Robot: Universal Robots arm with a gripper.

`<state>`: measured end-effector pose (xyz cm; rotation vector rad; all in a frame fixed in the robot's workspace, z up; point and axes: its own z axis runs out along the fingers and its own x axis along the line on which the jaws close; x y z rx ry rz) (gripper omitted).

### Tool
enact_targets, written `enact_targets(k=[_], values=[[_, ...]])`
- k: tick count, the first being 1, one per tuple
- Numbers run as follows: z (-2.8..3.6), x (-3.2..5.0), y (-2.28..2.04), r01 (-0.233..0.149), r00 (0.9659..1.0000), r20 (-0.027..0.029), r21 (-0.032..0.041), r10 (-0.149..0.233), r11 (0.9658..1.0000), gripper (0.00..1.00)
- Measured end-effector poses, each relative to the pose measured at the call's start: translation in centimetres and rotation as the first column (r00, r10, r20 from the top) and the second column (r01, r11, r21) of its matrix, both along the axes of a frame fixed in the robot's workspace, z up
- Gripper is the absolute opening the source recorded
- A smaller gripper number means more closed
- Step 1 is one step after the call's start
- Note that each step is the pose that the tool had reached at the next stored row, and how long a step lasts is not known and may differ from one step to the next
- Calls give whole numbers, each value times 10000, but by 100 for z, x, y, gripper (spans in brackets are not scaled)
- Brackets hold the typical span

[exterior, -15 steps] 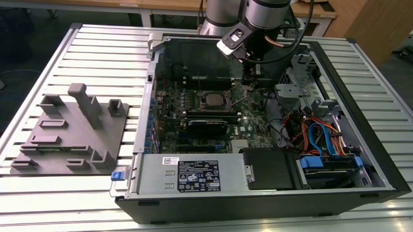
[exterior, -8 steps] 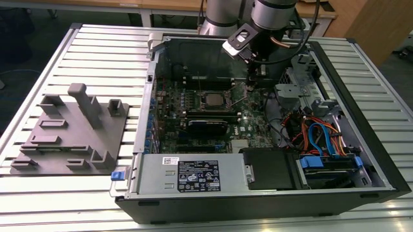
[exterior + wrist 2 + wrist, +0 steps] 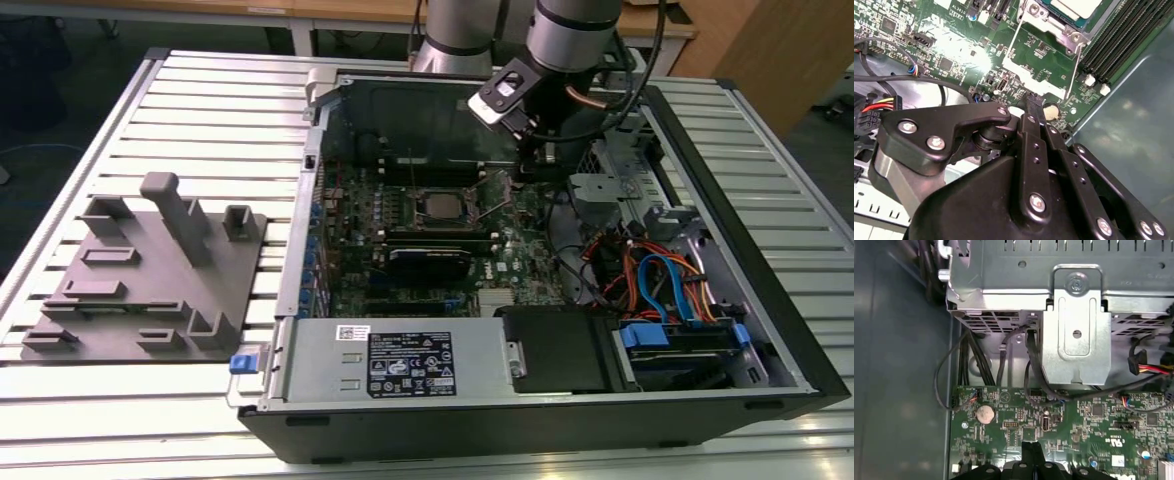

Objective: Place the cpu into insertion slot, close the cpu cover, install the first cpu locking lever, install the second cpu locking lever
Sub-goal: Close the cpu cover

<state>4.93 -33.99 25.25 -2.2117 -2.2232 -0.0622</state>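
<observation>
cpu (image 3: 441, 205): small flat square chip, dull silver-grey top facing up, seated level in the insertion slot (image 3: 466, 218). Slot is a square black socket with a silvery rim on the green motherboard, just beside the long black memory slots. In the second wrist view the cpu (image 3: 1074, 6) is cut by the frame edge. cpu cover (image 3: 1040, 15): thin silvery metal frame around the chip, top showing through its window; fully flat or not, can't tell. First locking lever (image 3: 1013, 44) and second locking lever (image 3: 1075, 67): thin bare wire rods running out from the socket's corners over the board; latched or not, can't tell.
</observation>
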Motion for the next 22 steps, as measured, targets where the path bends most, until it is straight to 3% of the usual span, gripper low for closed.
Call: enact_targets(k=[1,2,3,22], values=[[-14,8,0,-1,10000,-15,0,1,10000,11],[-84,27,0,1,10000,-45,-1,-1,10000,11],[-89,26,0,1,10000,-45,1,-1,10000,11],[-104,12,0,1,10000,-44,14,-1,10000,11]])
